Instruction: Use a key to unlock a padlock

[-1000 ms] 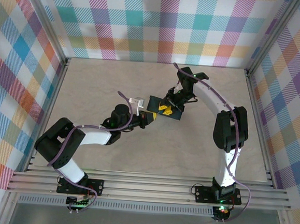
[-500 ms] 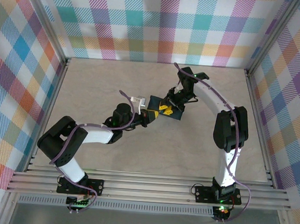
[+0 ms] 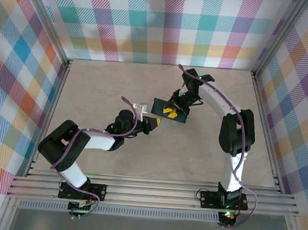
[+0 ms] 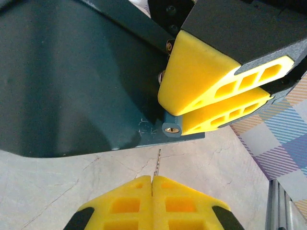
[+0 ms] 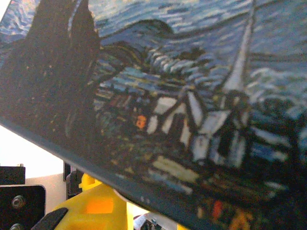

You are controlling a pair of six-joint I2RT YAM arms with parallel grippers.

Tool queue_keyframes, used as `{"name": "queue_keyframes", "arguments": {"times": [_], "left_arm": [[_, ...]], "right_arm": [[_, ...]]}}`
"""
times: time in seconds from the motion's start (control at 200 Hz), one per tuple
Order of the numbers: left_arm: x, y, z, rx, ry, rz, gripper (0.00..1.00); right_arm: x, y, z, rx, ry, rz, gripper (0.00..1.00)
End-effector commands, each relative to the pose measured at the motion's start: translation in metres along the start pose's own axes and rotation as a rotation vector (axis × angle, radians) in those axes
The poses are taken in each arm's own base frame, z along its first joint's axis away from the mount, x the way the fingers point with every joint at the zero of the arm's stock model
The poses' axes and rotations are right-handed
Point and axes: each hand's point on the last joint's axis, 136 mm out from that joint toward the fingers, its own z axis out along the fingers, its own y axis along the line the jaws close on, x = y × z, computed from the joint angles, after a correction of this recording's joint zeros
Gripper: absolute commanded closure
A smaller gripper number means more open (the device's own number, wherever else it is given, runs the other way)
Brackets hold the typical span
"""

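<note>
Backed off toward lower left, the left pincer [image 4: 152, 181] pinches a thin silver metal key [image 4: 157, 160], its tip just short of the small brass keyhole [image 4: 171, 128] at mid-frame. The keyhole sits on a dark teal flat case [image 4: 72, 86], which the right pincer [image 4: 178, 111] clamps over the pale marbled surface [image 4: 57, 187]. The key probably needs nudging right to line up before it is pushed in.

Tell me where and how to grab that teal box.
Pinch the teal box by its thin edge beside the brass-centred corner tab, from the far right as the right gripper does. Its flat faces suit two fingers; the tab faces the key.
</note>
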Motion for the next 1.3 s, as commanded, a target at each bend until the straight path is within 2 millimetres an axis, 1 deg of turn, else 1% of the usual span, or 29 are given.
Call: {"name": "queue_keyframes", "arguments": {"times": [0.0,0.13,0.31,0.645,1.0,1.1,1.19,1.295], "left_arm": [[-0.01,-0.009,0.002,0.021,-0.037,0.029,1.0],[-0.019,-0.014,0.005,0.04,-0.059,0.031,1.0],[-0.026,-0.018,0.008,0.053,-0.076,0.036,1.0],[-0.027,-0.015,0.019,0.048,-0.076,0.033,1.0],[-0.027,-0.03,0.031,0.086,-0.101,0.029,1.0],[-0.028,-0.025,0.029,0.069,-0.123,0.019,1.0],[-0.03,-0.019,0.024,0.034,-0.144,0.018,1.0],[-0.022,-0.01,0.021,-0.01,-0.101,0.022,1.0]], "right_arm": [[0.008,0.011,-0.009,-0.043,0.008,-0.021,1.0],[0.009,0.011,-0.009,-0.043,0.008,-0.02,1.0],[0.009,0.009,-0.008,-0.04,0.011,-0.015,1.0],[0.01,0.011,-0.007,-0.056,0.017,-0.011,1.0],[0.013,0.013,-0.004,-0.07,0.028,0.001,1.0],[0.013,0.012,-0.004,-0.063,0.024,-0.003,1.0],[0.012,0.004,-0.002,-0.035,0.018,-0.008,1.0],[0.009,-0.005,0.005,-0.011,0.01,-0.007,1.0]]}}
